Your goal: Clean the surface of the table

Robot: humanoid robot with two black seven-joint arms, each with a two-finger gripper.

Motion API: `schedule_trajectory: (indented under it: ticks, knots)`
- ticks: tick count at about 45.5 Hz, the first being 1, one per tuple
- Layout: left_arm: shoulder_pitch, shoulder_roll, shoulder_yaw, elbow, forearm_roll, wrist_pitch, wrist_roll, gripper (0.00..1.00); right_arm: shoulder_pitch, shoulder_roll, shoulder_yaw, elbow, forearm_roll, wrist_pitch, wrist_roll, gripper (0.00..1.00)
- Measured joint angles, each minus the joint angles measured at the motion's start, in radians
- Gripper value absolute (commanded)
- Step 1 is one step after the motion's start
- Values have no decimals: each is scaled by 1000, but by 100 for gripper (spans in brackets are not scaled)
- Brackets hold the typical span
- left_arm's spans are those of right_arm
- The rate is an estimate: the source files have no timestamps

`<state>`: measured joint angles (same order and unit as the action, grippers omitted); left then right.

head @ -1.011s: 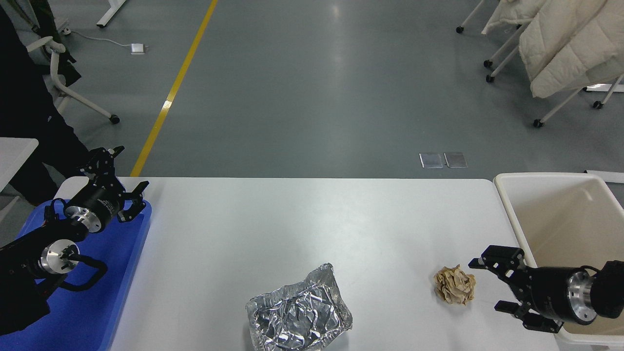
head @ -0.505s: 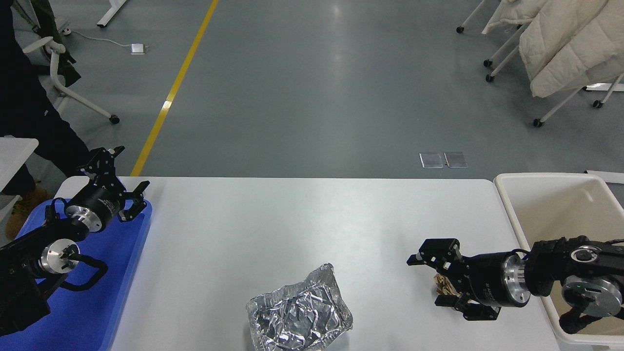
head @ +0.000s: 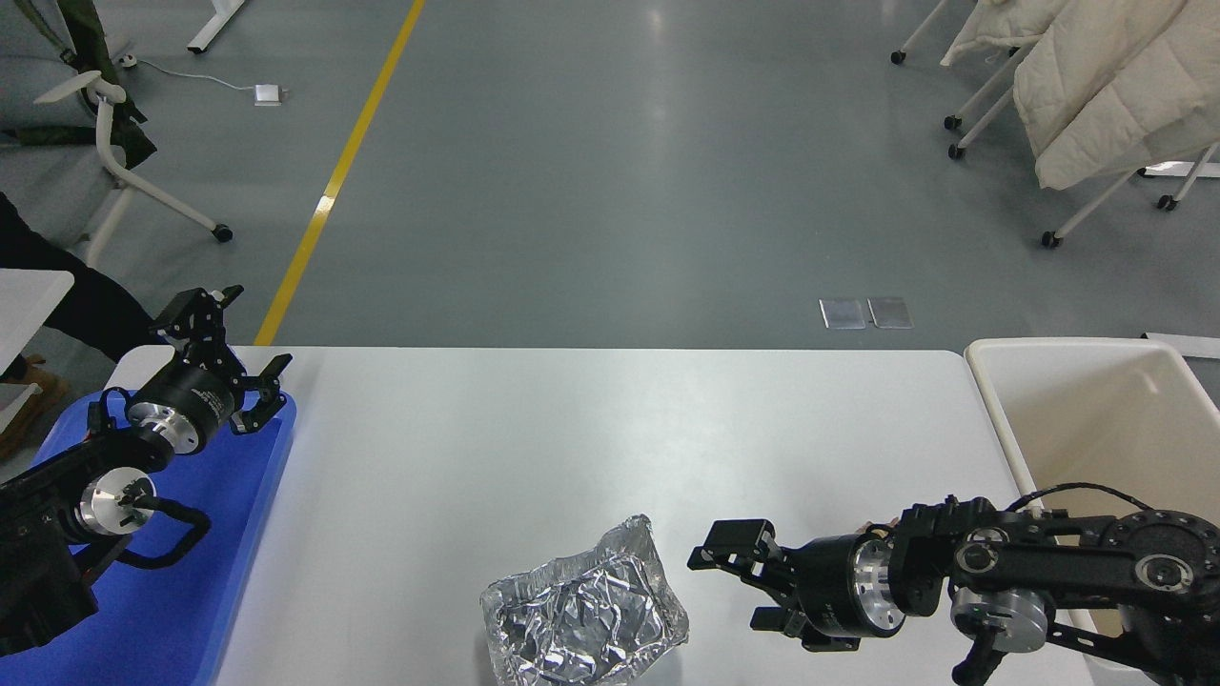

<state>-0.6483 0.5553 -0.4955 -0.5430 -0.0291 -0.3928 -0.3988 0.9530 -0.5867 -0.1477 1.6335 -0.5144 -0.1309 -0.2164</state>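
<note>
The white table surface (head: pixel 572 429) fills the lower half of the head view. A crumpled silver foil tray (head: pixel 581 619) lies at its front edge, near the middle. My right gripper (head: pixel 732 586) points left, open, just right of the foil and apart from it, with nothing between its fingers. A sliver of the crumpled brown paper (head: pixel 875 526) peeks out behind the right wrist; the rest is hidden by the arm. My left gripper (head: pixel 236 360) is parked open above the far end of the blue tray (head: pixel 219 572).
A cream-white deep bin (head: pixel 1096 429) stands against the table's right end. A small white table (head: pixel 29 286) and part of a person in dark clothes (head: pixel 86 305) are at the left edge. A chair (head: pixel 105 124) and a rack of white quilts (head: pixel 1096 86) stand on the floor beyond.
My right arm swept left across the table, passing over the brown paper ball and covering it, and now reaches the foil's right side. The person at the left has drawn back. The left arm stayed put.
</note>
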Motion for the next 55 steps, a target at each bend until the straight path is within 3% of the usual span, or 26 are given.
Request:
schedule_trajectory:
  ticks: [21, 47, 55]
  knots:
    - [0, 0, 0, 0, 0, 0, 0, 100, 1, 139, -47, -117, -265, -25, 20, 99]
    - [0, 0, 0, 0, 0, 0, 0, 100, 25, 261, -142, -247, -454, -64, 78, 98]
    - [0, 0, 0, 0, 0, 0, 0, 100, 32, 315, -180, -283, -489, -90, 96, 94]
